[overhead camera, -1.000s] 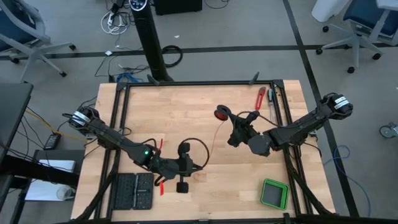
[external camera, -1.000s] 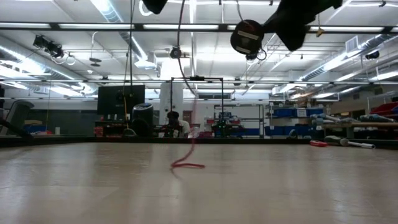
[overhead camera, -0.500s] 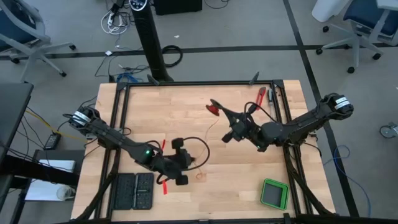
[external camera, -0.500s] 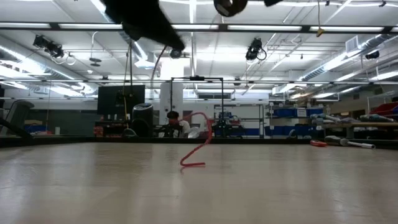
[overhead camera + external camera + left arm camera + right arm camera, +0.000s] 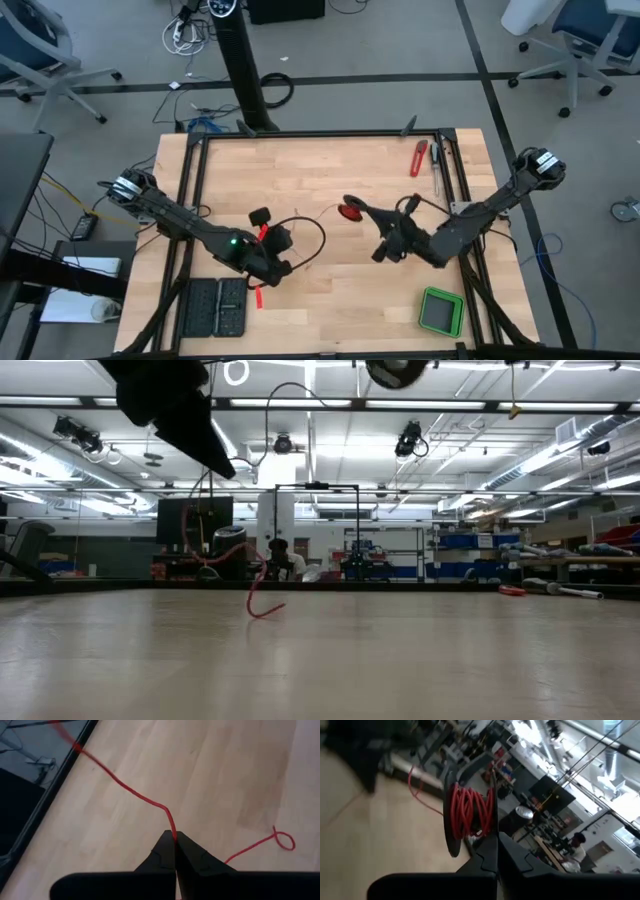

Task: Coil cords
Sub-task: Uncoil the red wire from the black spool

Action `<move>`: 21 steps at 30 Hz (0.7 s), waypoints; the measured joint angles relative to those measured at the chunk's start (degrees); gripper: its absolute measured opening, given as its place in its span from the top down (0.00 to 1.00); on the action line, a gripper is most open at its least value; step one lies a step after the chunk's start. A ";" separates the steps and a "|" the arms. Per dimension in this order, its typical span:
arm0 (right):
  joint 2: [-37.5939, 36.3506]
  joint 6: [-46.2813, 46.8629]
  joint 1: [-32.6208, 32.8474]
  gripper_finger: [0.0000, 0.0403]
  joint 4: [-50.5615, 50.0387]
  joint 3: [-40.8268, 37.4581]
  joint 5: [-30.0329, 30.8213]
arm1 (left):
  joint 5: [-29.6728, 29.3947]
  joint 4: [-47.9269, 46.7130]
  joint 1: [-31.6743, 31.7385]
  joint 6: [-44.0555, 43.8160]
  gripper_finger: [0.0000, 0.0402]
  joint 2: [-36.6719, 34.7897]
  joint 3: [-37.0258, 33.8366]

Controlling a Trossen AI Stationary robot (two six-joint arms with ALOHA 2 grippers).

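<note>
Your left gripper [image 5: 175, 837] is closed on the thin red wire [image 5: 131, 791]. In the left wrist view the wire enters between the two pressed-together fingertips and runs away across the wooden surface [image 5: 330, 170], and a second stretch ends in a small loop lying on the boards. In the high view this gripper sits above the front left part of the surface, just beside a black cable loop [image 5: 318, 240].

Your right gripper [image 5: 496, 840] is also closed. It grips the edge of a dark spool [image 5: 454, 820] wound with many turns of the red wire. In the high view the wound bundle [image 5: 351, 210] shows as a small red spot near the centre of the surface, raised at the tip of the right arm. In the low view, a slack curl of the wire [image 5: 262, 605] touches the surface.

Containers: a green box [image 5: 440, 311] stands at the front right corner, and its contents cannot be made out. A black tray [image 5: 216, 307] with a gridded top lies at the front left edge. A red-handled tool [image 5: 418, 157] lies near the back right rail.
</note>
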 joint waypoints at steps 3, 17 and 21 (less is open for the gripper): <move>0.00 9.89 1.42 1.00 -11.61 0.00 0.83 | 0.31 -3.24 -0.14 -1.25 1.00 -1.87 0.96; 0.02 55.39 -3.47 1.00 -58.88 0.00 -7.00 | -1.26 -13.80 -1.91 3.76 1.00 -8.01 13.48; 0.02 59.18 -7.64 1.00 -64.49 0.00 -7.56 | -1.30 -13.16 -2.85 7.83 1.00 -8.10 18.18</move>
